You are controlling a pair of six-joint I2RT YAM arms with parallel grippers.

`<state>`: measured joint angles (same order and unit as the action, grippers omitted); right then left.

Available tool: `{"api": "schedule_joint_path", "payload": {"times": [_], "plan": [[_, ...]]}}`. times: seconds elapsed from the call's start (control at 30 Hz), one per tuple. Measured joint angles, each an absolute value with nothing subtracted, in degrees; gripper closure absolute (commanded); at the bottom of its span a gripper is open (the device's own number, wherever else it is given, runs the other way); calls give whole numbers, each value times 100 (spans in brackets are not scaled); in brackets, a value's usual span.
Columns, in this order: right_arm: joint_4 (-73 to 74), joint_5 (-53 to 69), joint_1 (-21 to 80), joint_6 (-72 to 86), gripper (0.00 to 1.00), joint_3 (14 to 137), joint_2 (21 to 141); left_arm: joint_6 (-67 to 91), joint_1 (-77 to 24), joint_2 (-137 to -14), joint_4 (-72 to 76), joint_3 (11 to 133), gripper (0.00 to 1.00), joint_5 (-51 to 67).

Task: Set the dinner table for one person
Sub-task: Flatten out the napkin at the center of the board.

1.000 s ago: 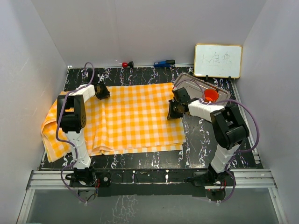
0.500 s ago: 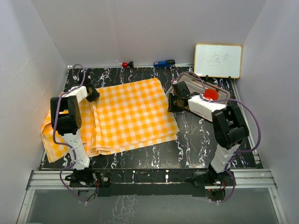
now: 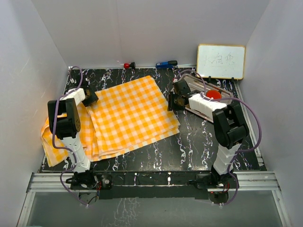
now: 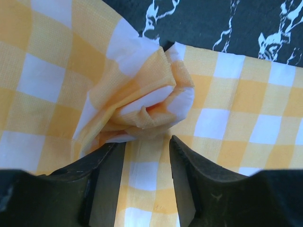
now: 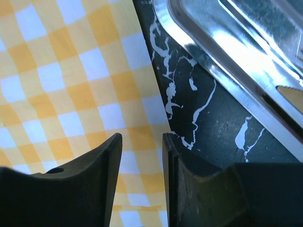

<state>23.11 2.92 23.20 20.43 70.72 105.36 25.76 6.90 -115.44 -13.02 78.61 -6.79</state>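
Nearest, the dinner table (image 3: 203, 146) shows its bare slab: black and glossy, veined white like marble, spanning the booth from wall to wall. On its left half lies an orange-and-white checked cloth (image 3: 132, 113), soft and woven, set askew. Its left side is doubled in loose layers that reach the table's left edge. The left gripper (image 4: 147, 142) hangs low at the cloth's far left corner, jaws parted with nothing between them. A crumpled corner (image 4: 142, 101) of the fabric sits just past its fingertips. The right gripper (image 5: 142, 139) hovers over the cloth's right edge, jaws narrowly apart and empty. Just beyond it a rectangular steel tray (image 5: 222, 52), shiny with a raised rim, holds a small red bowl (image 3: 214, 94). Farther back stands a whiteboard (image 3: 221, 61).
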Motion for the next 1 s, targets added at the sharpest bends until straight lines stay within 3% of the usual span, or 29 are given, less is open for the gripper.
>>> {"api": "schedule_joint_path", "payload": {"times": [0.33, 0.6, 1.0], "plan": [[2556, 193, 2320, 1959, 53, 7907, 10536, 2255, 47, -10973, -2021, 8130, 54, -261], [2864, -676, 2309, 1769, 45, 8685, 10438, 2150, -655, -10530, -1669, 8816, 51, 952], [3183, -1361, 1052, 1437, 43, 8871, 9904, 2095, -1463, -11684, -1546, 9786, 49, 1553]]}}
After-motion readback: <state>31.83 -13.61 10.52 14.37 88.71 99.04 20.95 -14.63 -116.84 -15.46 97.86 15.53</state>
